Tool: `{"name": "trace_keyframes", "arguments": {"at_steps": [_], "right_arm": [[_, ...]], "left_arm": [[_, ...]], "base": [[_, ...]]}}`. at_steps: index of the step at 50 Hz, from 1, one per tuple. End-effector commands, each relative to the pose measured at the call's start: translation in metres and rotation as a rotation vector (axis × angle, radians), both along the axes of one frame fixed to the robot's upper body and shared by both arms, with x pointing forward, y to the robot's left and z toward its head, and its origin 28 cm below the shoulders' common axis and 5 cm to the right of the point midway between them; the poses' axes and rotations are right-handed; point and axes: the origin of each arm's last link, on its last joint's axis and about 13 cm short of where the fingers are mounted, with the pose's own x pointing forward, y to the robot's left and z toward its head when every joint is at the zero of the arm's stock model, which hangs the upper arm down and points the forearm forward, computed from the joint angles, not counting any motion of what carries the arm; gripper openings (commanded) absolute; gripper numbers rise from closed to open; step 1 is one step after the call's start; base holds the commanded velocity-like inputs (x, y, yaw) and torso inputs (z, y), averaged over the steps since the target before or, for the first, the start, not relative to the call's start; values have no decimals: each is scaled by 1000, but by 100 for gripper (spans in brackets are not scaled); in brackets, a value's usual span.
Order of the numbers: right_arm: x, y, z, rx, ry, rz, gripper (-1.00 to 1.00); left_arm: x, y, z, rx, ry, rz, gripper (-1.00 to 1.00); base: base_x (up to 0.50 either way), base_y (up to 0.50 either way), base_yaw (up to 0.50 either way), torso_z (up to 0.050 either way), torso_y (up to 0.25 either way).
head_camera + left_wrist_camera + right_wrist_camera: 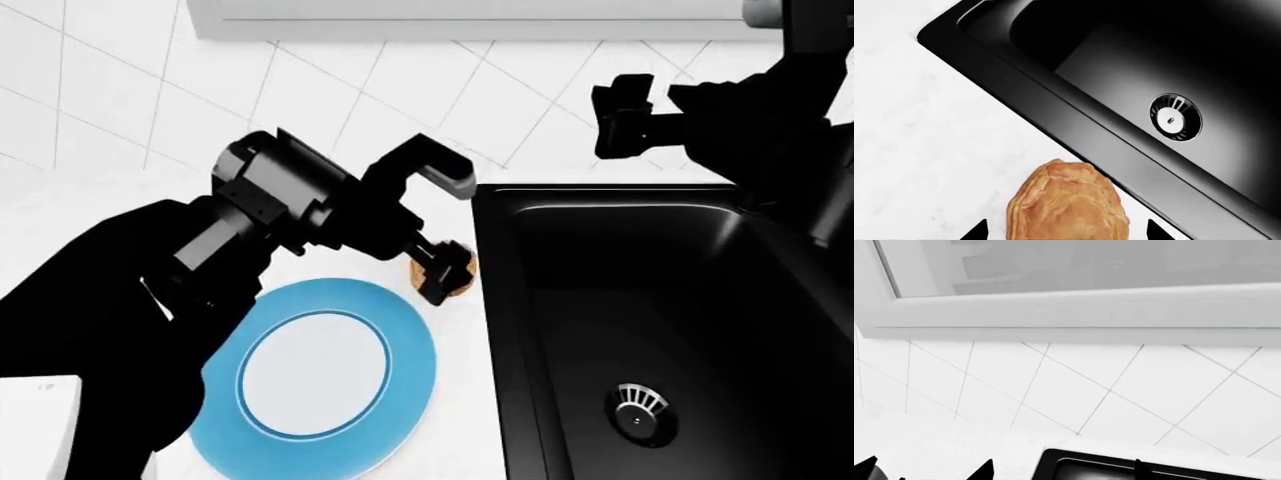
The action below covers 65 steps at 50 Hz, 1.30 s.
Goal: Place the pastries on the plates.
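One golden-brown flaky pastry [1069,202] between my left gripper's [441,272] spread fingers.
It sits beside the black sink [641,330]; my right gripper's [622,115] state I cannot tell.

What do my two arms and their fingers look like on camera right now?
Both arms are matte black and blocky. The left arm has a cylindrical wrist and a grey-edged bracket. The right arm carries a clamp-like black gripper. Left fingers show as black wedge tips.

No writing, label, brand, number or sign can be read in any of the three views; every surface that shows is plain and unmarked.
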Motion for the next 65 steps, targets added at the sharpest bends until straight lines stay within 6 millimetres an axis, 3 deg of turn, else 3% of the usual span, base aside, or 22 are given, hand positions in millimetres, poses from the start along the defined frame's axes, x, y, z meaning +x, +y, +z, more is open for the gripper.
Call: {"name": "trace_keyframes", "arguments": {"at_steps": [1, 29, 30, 46, 57, 65], "right_arm": [[0, 0, -2, 6, 6, 0, 100], [-2, 1, -5, 23, -1, 5, 100], [-2, 1, -5, 24, -1, 5, 100], [-4, 0, -3, 25, -7, 0, 100], [-2, 1, 1, 14, -6, 2, 100], [0, 1, 0, 15, -1, 7, 100]], "left_arm": [[-1, -2, -4, 0, 12, -7, 100], [-4, -3, -2, 43, 5, 55, 100], [-4, -4, -2, 47, 3, 45, -100], [-4, -7, -1, 47, -21, 20, -100], [4, 1, 43, -26, -134, 50, -100], [6, 9, 62, -42, -180, 55, -100]], "base": [[0, 0, 0, 0, 0], [0, 0, 0, 0, 0], [0, 0, 0, 0, 0], [0, 0, 0, 0, 0], [0, 0, 0, 0, 0], [0, 0, 0, 0, 0]]}}
